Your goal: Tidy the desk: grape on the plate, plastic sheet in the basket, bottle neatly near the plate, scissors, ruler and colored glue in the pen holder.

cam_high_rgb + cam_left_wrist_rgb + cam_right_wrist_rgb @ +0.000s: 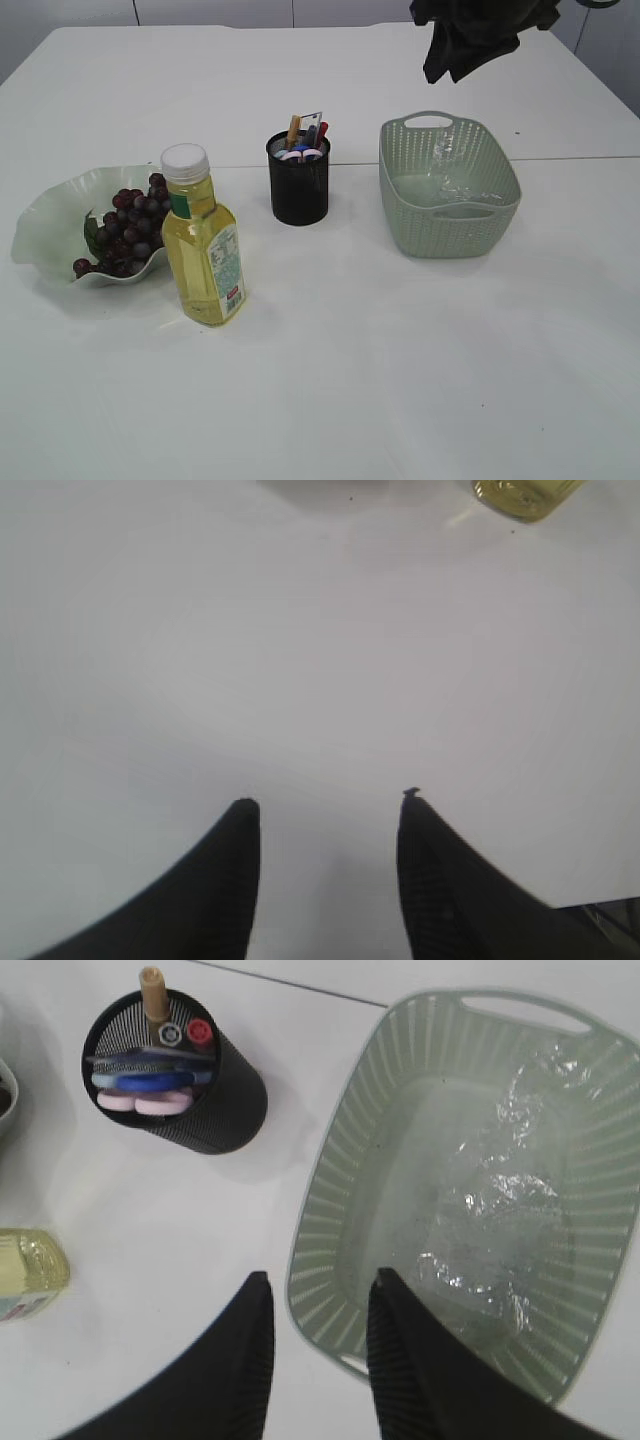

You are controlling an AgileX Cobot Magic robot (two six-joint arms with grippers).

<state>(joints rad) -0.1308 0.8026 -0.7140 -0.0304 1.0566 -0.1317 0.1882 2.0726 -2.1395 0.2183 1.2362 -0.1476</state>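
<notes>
White table (420, 380): one bottle (203, 240), one basket (448, 187)

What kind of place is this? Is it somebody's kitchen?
Probably not a kitchen. It looks more like a plain work or test room: a big bare white table with a black pen holder full of desk things, a green basket and a plate of grapes.
</notes>
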